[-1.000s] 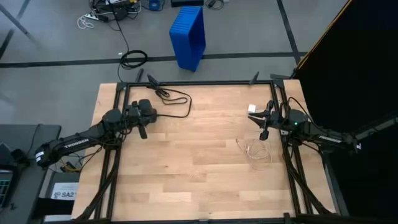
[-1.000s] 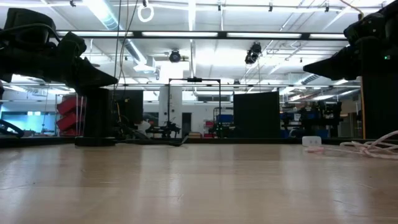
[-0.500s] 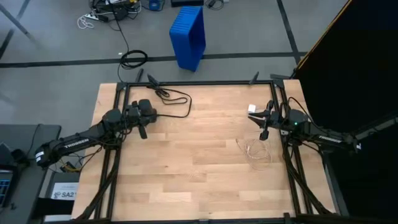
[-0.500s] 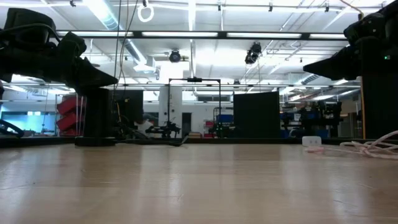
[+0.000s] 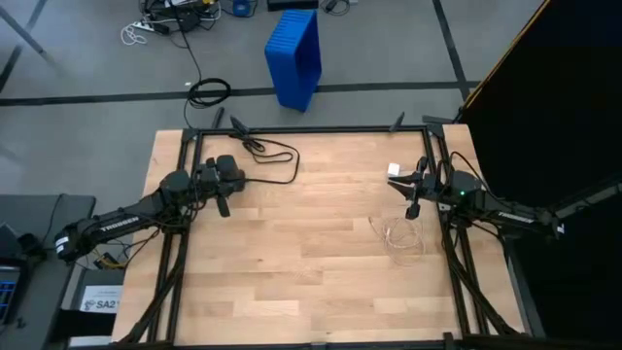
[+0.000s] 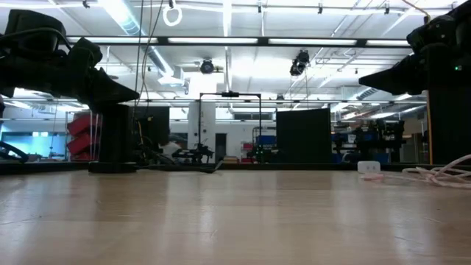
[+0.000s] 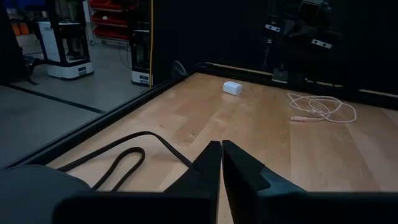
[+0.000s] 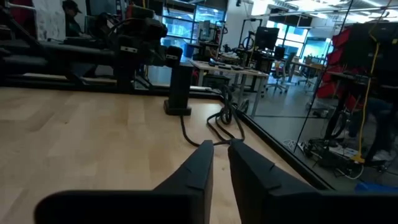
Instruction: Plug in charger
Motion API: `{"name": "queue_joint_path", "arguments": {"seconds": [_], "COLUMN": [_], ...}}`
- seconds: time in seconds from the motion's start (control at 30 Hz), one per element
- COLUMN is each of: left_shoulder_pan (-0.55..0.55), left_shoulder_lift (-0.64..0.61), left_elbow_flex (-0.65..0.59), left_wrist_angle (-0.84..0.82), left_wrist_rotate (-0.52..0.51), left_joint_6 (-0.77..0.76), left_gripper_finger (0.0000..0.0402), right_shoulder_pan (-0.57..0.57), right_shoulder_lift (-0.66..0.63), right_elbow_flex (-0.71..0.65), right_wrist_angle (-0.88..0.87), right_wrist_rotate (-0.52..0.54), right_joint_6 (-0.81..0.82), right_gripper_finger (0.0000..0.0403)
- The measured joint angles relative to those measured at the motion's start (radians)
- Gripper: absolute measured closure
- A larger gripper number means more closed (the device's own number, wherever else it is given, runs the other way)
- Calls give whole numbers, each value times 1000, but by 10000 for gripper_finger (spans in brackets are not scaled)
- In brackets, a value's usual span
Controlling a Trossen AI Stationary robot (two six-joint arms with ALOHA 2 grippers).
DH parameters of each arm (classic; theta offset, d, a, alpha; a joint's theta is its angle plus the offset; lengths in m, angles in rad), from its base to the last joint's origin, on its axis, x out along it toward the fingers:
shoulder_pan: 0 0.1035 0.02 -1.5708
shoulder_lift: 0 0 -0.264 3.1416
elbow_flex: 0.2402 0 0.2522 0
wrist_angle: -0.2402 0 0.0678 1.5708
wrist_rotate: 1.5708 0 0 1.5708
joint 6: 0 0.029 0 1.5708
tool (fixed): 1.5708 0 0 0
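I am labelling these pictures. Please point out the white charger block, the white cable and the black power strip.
white charger block (image 7: 232,88), left wrist view, on its top face.
white cable (image 7: 323,109), left wrist view, on the coiled loops.
black power strip (image 8: 181,88), right wrist view, on its upright front face.

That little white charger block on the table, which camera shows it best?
The left wrist view: the white charger block sits in plain sight on bare wood. From above it is a tiny white square; the low view shows a far-off speck; the right wrist view misses it.
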Motion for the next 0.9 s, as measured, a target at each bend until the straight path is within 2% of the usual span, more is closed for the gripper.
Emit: {"name": "queue_joint_path", "arguments": {"seconds": [0.4, 0.9], "left_shoulder_pan": [0, 0], "left_shoulder_lift": [0, 0], "left_elbow_flex": [0, 0], "left_wrist_angle": [0, 55], "left_wrist_rotate": [0, 1], "left_joint_6": [0, -18], "left_gripper_finger": [401, 401], "right_shoulder_pan": [0, 0], "right_shoulder_lift": [0, 0], "right_elbow_flex": [0, 0], "right_wrist_angle": [0, 0], "right_wrist_rotate": [0, 0], "right_joint_6": [0, 0], "right_gripper_finger": [362, 377]}}
